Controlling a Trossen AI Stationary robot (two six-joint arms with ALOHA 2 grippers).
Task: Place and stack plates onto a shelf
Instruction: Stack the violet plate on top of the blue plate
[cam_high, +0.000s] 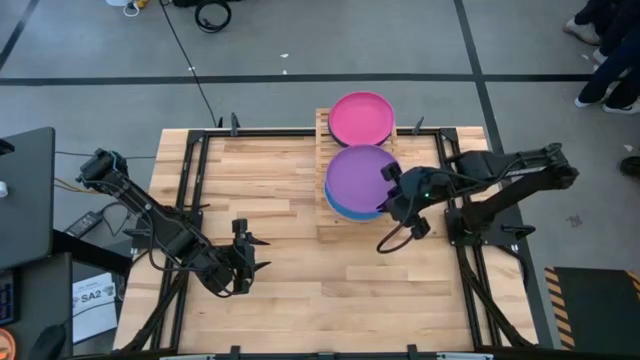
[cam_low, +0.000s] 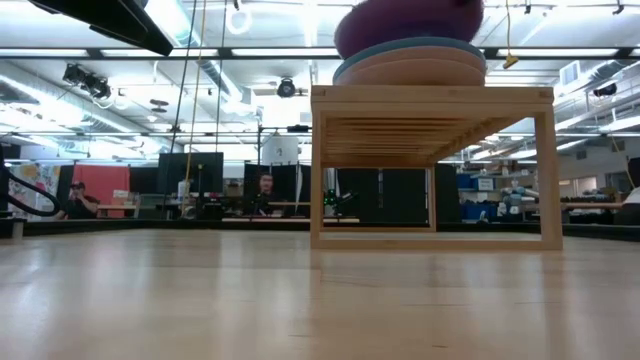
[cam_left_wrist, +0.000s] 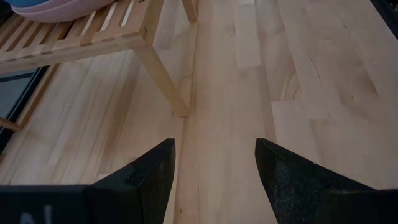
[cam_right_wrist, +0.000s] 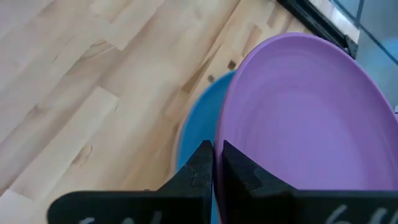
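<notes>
High view: the left gripper (cam_high: 258, 256) waits well above the table (cam_high: 270, 190), fingers spread wide and empty. Centre, the shelf (cam_high: 322, 128) runs lengthwise away from the table's near edge, a magenta plate (cam_high: 361, 117) at its far end. The right gripper (cam_high: 392, 172) pinches the purple plate (cam_high: 355, 176) (apparently tilted) by its rim over a blue plate (cam_high: 345, 211).

We read a single marking: "SA2", printed in dark characters on a white label (cam_high: 93, 297) lying on the floor just off the table's near left corner. No other lettering, number or sign is legible to us.
</notes>
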